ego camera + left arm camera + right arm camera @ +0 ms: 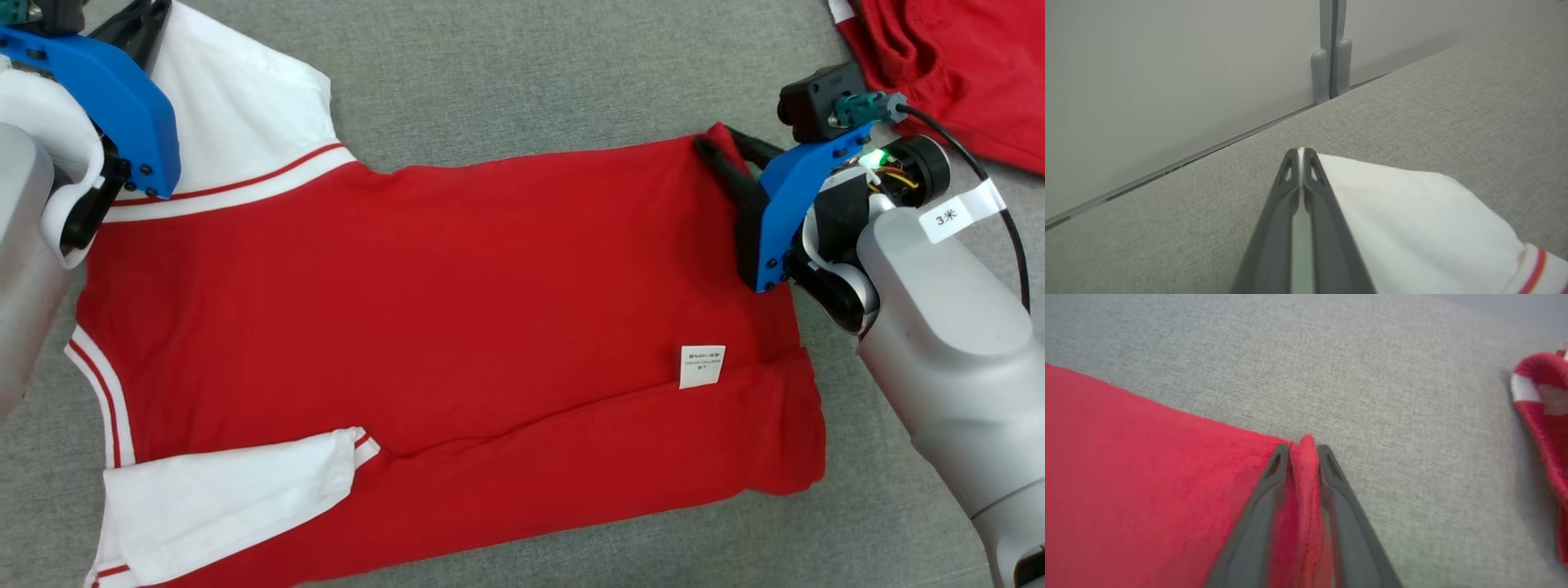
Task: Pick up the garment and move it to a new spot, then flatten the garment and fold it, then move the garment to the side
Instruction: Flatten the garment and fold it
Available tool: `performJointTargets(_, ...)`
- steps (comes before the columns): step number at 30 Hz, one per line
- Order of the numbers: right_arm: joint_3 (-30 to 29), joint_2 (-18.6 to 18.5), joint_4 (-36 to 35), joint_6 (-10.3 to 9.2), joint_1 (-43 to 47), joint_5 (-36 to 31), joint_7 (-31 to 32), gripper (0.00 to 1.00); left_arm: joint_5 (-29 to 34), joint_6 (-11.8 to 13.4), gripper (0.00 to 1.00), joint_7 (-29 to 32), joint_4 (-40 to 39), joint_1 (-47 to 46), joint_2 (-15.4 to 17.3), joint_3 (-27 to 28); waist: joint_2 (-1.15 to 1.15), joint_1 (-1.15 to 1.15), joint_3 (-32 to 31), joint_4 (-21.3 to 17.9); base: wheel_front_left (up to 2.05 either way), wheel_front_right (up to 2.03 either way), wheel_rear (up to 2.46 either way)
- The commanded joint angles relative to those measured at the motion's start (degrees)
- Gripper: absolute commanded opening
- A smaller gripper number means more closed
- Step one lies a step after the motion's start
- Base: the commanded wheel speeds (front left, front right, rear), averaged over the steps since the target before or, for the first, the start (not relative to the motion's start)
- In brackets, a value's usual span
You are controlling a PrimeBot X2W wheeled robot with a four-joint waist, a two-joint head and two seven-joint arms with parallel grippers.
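jaws of the left gripper (1300,153) are pressed together on a thin edge of the far white sleeve (237,98); jaws of the right gripper (1305,447) stand narrowly apart, pinching a raised ridge of red cloth at the far hem corner. the garment (457,310), a red shirt with white sleeves, lies spread on the grey surface (522,73) with its long axis running left to right in the head view. its shoulder end points to the robot's left and its hem to the right. a near white sleeve (220,498) lies folded in over the body. a care label (702,366) lies flat on the red cloth near the hem, above a crease running along the near side. the far edge runs nearly straight between the two grippers. open grey surface extends beyond that edge and past the hem. a second red garment (955,73) lies apart at the far right, and a wall panel (1167,81) bounds the surface beyond the left gripper.
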Motion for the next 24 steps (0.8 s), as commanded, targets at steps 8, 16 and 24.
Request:
performJointTargets(8, -3.12, -0.58, 4.35, 0.0, -2.96, -2.71, -10.13, 0.0, -0.57, -0.01, 0.0, -6.22, 1.47, -1.87, -1.0, -1.09, 0.0, 0.0, -2.54, 1.43, 0.0, 0.0, 0.0)
performJointTargets(16, -2.31, 0.2, 8.37, 0.0, 0.03, -2.82, -14.81, 0.0, -2.08, -0.02, 0.0, -12.2, -2.02, 2.49, -1.53, -2.63, 0.0, 0.0, -5.18, 2.84, 0.0, 0.0, 0.0)
performJointTargets(24, -3.09, -1.39, 10.24, 0.01, 4.13, -4.03, -22.38, 0.0, -3.79, 1.94, 0.0, -15.9, -8.99, 10.97, -0.66, -0.56, 0.0, 0.0, -7.4, 4.77, 0.0, 0.0, 0.0)
